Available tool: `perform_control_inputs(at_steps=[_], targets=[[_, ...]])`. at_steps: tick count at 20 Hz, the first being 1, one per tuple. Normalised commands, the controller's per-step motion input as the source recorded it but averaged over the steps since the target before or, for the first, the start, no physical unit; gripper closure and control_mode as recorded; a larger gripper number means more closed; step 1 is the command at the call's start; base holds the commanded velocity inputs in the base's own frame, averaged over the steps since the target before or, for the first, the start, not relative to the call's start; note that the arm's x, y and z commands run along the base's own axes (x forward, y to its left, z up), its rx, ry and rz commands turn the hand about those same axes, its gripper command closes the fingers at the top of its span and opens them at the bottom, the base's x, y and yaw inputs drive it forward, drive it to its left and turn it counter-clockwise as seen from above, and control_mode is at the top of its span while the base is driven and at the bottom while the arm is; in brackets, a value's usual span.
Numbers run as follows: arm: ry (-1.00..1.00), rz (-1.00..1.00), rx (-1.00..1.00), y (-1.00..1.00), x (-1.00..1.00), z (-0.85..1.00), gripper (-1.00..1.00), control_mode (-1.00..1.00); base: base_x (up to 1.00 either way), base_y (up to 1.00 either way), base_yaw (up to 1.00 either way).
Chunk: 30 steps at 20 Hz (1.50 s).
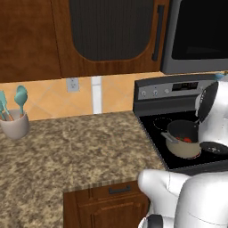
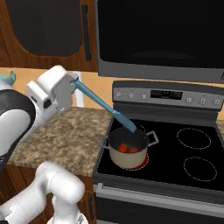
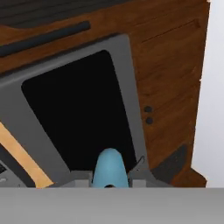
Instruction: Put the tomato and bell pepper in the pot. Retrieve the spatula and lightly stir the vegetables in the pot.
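Observation:
The cream pot (image 2: 127, 158) stands on the stove's front left burner, also seen as the pot (image 1: 183, 149). Two red-orange vegetables (image 2: 127, 148) lie together on its dark bottom; I cannot tell the tomato from the bell pepper. My gripper (image 2: 73, 82) is up and to the left of the pot, shut on the handle end of the light-blue spatula (image 2: 101, 104). The spatula slants down to the right, its head at the pot's far rim. In the hand view the spatula's handle end (image 3: 109, 167) sticks up between my fingertips.
The black stove top (image 2: 192, 144) has open burners to the right of the pot. A microwave (image 2: 162, 35) hangs over it. On the granite counter (image 1: 67, 151) at far left stands a cup of teal spoons (image 1: 14, 125). Wooden cabinets hang above.

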Motion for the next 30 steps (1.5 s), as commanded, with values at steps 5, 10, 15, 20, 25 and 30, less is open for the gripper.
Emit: perform_control_inputs(at_steps=[5, 10, 15, 20, 25, 30], targets=[[0.20, 0.16, 0.84, -0.01, 0.03, -0.12, 1.00, -1.00, 0.00, 0.00, 0.00], [0.11, 0.19, 0.62, 0.07, 0.02, -0.15, 1.00, -1.00, 0.00, 0.00, 0.00], [-0.04, -0.04, 0.86, 0.08, -0.08, 0.04, 1.00, -1.00, 0.00, 0.00, 0.00], [0.00, -0.04, 0.87, 0.44, 0.00, 0.31, 1.00, -1.00, 0.00, 0.00, 0.00], [-0.49, -0.17, 0.31, 0.56, -0.23, 0.52, 1.00, -1.00, 0.00, 0.00, 0.00], [-0.98, -0.21, -0.06, 0.77, -0.21, 0.38, 1.00, -1.00, 0.00, 0.00, 0.00]])
